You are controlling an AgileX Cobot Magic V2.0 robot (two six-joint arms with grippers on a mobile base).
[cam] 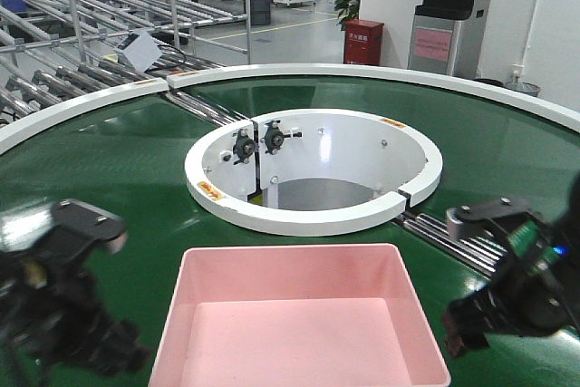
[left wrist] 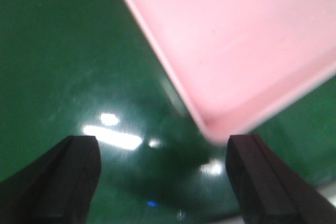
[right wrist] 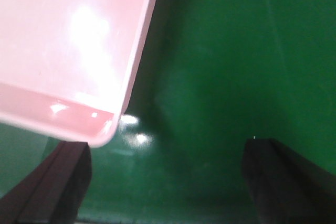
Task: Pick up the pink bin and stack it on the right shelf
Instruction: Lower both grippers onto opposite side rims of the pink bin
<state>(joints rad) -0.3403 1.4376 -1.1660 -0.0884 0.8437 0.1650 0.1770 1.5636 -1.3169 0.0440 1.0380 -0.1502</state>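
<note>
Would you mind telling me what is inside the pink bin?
The pink bin looks empty, only bare floor showing; its near end runs out of frame, so unseen.

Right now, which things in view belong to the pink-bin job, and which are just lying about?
Job: pink bin; left gripper and right gripper, both open, flanking it. Right shelf not in view.
Lying about: green conveyor surface, white centre ring, grey roller racks, red cabinet.

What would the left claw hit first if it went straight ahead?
Probably the pink bin, whose corner lies just beyond the left claw; depth is blurry, so the green belt might come first.
</note>
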